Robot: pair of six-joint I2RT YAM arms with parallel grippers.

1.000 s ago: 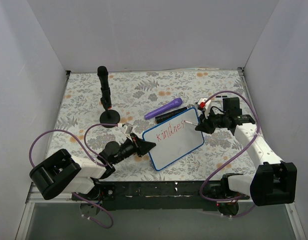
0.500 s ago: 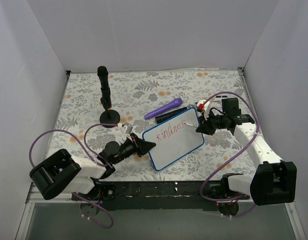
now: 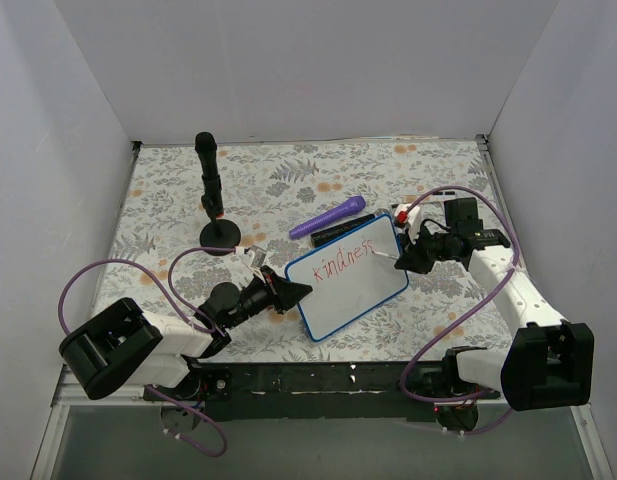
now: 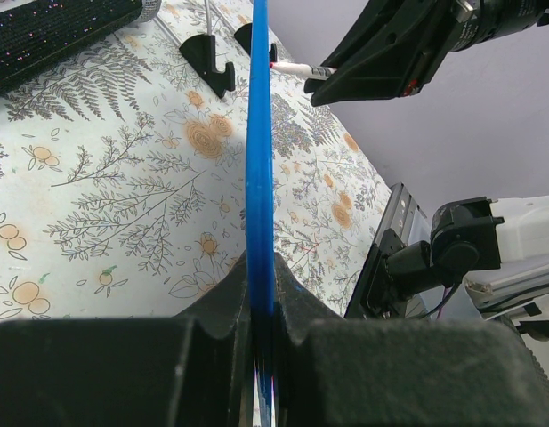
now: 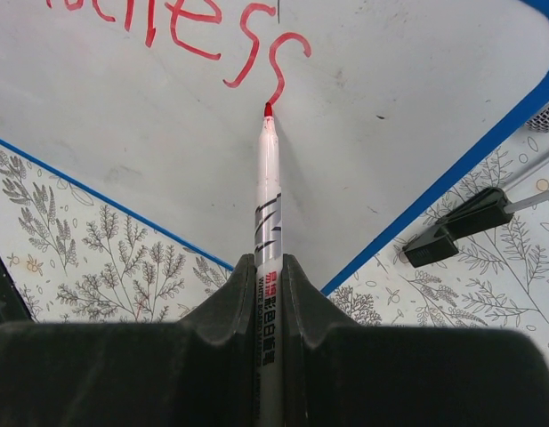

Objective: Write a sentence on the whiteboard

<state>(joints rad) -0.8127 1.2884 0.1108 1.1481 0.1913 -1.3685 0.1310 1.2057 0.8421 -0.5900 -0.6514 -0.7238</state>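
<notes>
The whiteboard (image 3: 350, 290), white with a thin blue frame, lies tilted on the floral mat. My left gripper (image 3: 294, 292) is shut on its left edge; the left wrist view shows the blue edge (image 4: 259, 160) clamped between the jaws of that gripper (image 4: 262, 267). My right gripper (image 3: 402, 256) is shut on a white marker (image 3: 386, 254) with a red tip. In the right wrist view the marker (image 5: 268, 196) sticks out of the gripper (image 5: 269, 263) and its tip touches the whiteboard (image 5: 363, 133) at the tail of the last letter. The sentence (image 3: 348, 258) reads "kindness" in red.
A purple microphone (image 3: 328, 216) and a black microphone lie just behind the board. A black post on a round base (image 3: 212, 200) stands at the back left. A black clip (image 5: 452, 227) lies beside the board's far corner. White walls enclose the floral mat (image 3: 288, 175).
The right gripper has drawn the marker down the board, and the red word has gained its last "s". The left gripper and the board have stayed put.
</notes>
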